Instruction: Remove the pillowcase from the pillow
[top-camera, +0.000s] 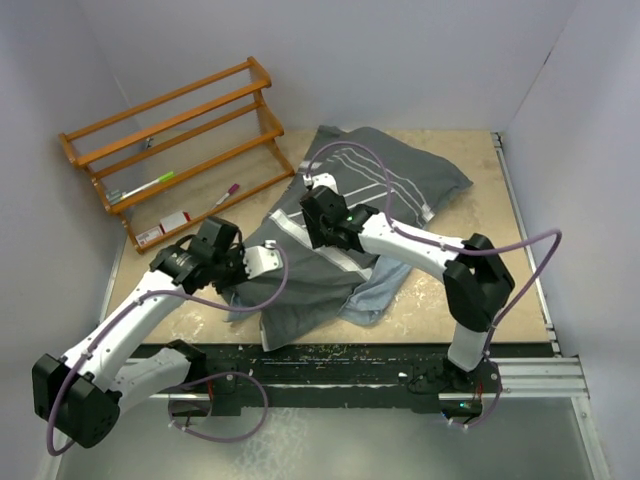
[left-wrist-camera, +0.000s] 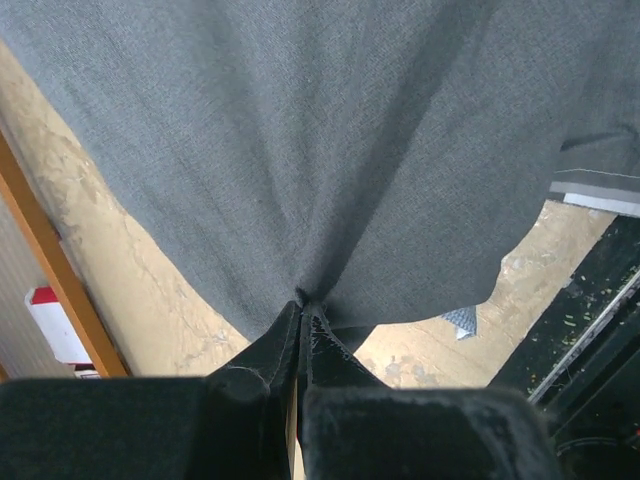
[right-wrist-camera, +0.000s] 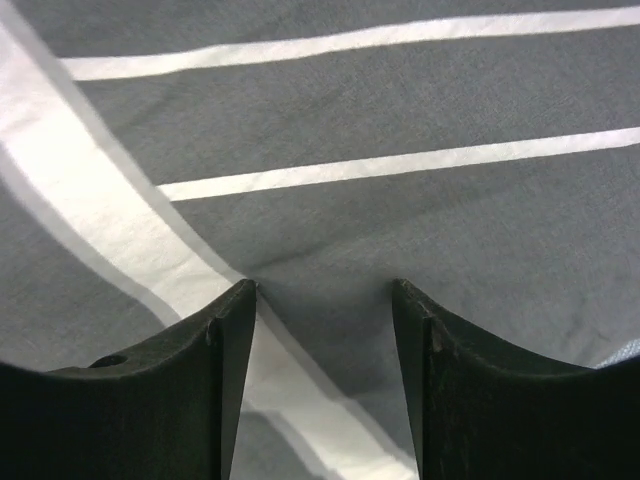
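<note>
The dark grey pillowcase (top-camera: 385, 185) with thin white stripes lies across the table middle, its loose end spread toward the near edge; a lighter blue-grey inner part (top-camera: 375, 295) shows at its front right. The pillow is hidden inside it. My left gripper (top-camera: 243, 268) is shut on a pinch of the pillowcase's left edge; in the left wrist view the fabric (left-wrist-camera: 330, 150) fans out from the closed fingertips (left-wrist-camera: 303, 300). My right gripper (top-camera: 318, 222) is open, its tips just above the striped fabric (right-wrist-camera: 400, 100), midway point (right-wrist-camera: 323, 290).
A wooden rack (top-camera: 175, 140) stands at the back left, with pens and a small red-and-white box (top-camera: 175, 220) by it. White walls close the left, back and right. The black rail (top-camera: 400, 365) runs along the near table edge.
</note>
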